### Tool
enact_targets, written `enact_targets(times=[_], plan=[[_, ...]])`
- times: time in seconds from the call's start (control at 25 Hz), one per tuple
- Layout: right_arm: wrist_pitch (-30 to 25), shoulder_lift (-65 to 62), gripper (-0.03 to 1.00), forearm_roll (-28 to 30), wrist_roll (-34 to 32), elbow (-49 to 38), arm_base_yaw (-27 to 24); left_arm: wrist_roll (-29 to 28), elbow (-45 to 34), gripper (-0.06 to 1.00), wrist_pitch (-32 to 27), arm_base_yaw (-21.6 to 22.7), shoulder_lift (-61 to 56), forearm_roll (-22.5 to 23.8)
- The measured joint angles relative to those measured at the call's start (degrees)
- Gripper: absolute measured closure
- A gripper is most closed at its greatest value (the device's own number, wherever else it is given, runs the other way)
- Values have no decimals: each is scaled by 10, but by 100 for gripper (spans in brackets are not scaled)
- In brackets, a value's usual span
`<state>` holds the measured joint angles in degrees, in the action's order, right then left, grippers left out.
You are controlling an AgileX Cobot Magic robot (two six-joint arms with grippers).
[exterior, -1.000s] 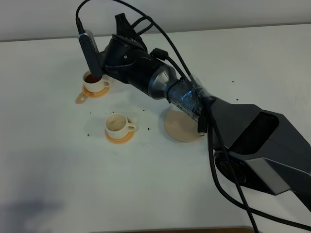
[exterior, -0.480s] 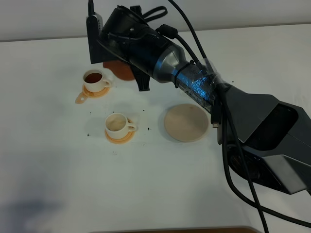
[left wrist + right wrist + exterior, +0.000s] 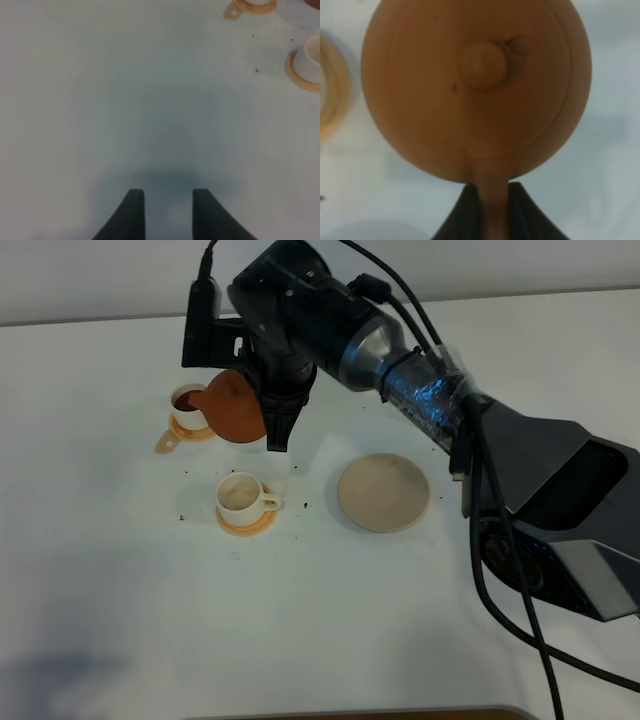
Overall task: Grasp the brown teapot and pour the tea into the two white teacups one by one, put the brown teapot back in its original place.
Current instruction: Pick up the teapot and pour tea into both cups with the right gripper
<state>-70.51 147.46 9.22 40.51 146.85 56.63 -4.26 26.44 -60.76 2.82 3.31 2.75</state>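
The brown teapot [image 3: 234, 409] hangs in the air just right of the far white teacup [image 3: 189, 404], spout toward that cup. My right gripper [image 3: 266, 408] is shut on its loop handle; the right wrist view shows the lid and knob of the teapot [image 3: 476, 85] with the gripper [image 3: 493, 202] clamped on the handle. The far teacup holds dark tea. The near teacup [image 3: 240, 494] looks pale inside and sits on its orange saucer [image 3: 246, 524]. The beige coaster [image 3: 383, 492] lies bare. My left gripper [image 3: 164, 195] stands open over bare table.
The far cup's orange saucer [image 3: 178, 436] carries a small tab. Dark specks are scattered on the white table [image 3: 120, 570] around the cups. The left wrist view catches a saucer edge [image 3: 250, 7] and the near cup [image 3: 312, 55]. The right arm's cables loop overhead.
The right arm has turned and drawn back from over the far cup. The teapot, hidden behind the gripper before, now shows beside that cup, nearer the near cup.
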Motion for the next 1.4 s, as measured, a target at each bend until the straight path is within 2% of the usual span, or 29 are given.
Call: enact_targets(times=[0.16, 0.44, 0.96, 1.12, 1.4], plan=[[0, 7, 84, -27, -24, 1, -14, 0, 0, 67, 0, 0, 0, 0], [-2, 15, 84, -29, -71, 1, -23, 0, 0, 67, 0, 0, 0, 0], [-2, -88, 84, -37, -152, -4, -22, 0, 0, 67, 0, 0, 0, 0], [1, -140, 84, -38, -160, -76, -17, 0, 0, 67, 0, 0, 0, 0], [-2, -238, 84, -39, -162, -272, -14, 0, 0, 67, 0, 0, 0, 0]])
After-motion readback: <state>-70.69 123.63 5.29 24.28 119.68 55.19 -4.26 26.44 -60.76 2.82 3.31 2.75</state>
